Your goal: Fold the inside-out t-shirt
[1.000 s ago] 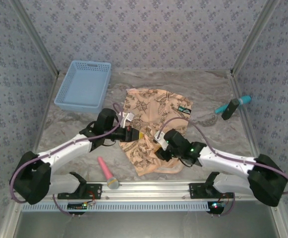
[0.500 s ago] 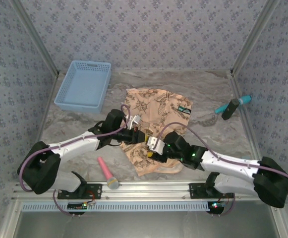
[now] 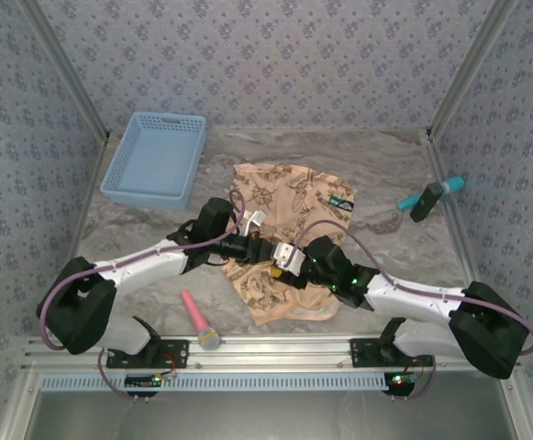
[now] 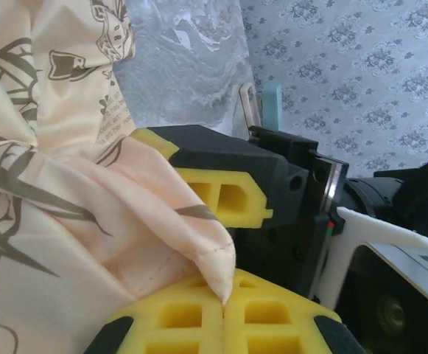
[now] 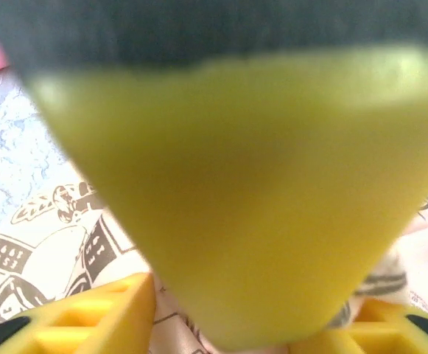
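lying at the far left of the grey marbled table (image 3: 385, 160) is a blue basket (image 3: 153, 158), well apart from the cloth. the left arm reaches in toward the middle, and the left gripper (image 4: 225, 313) has its yellow pads (image 4: 177, 318) pressed together on a stitched corner of the t-shirt (image 3: 289, 197), with the pale cloth rising from the pinch in loose folds. near the front edge, just left of the shirt, lies a pink stick (image 3: 195, 316) with a grey tip. the shirt sits crumpled in the middle of the table, partly under both arms. the right gripper (image 5: 228, 332) meets the left one over the shirt's near half; its fingers (image 5: 88, 317) stand apart over printed cloth, gripping nothing that can be made out, with a blurred yellow shape very close to the camera. toward the right wall rests a teal and black tool (image 3: 428, 194).
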You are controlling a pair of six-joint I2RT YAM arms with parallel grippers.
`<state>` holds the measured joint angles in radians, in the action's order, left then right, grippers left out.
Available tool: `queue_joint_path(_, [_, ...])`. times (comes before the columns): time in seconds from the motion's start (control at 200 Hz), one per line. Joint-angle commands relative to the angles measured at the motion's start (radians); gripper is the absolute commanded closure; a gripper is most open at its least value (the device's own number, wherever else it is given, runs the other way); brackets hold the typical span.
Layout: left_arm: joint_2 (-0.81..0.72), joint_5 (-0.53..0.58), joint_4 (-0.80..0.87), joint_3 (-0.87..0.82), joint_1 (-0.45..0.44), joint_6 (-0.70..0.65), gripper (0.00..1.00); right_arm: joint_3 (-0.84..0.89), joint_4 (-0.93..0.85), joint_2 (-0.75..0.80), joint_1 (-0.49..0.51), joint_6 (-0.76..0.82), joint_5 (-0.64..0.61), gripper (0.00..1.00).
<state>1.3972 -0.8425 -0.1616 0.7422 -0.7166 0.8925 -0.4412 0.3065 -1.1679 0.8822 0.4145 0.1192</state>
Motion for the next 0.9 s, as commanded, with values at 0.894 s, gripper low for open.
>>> queue_joint_path(0.894, [0.116,0.055,0.175,0.093,0.124,-0.116,0.98,0.068,-0.113,-0.051,0.454,0.668,-0.397,0.68])
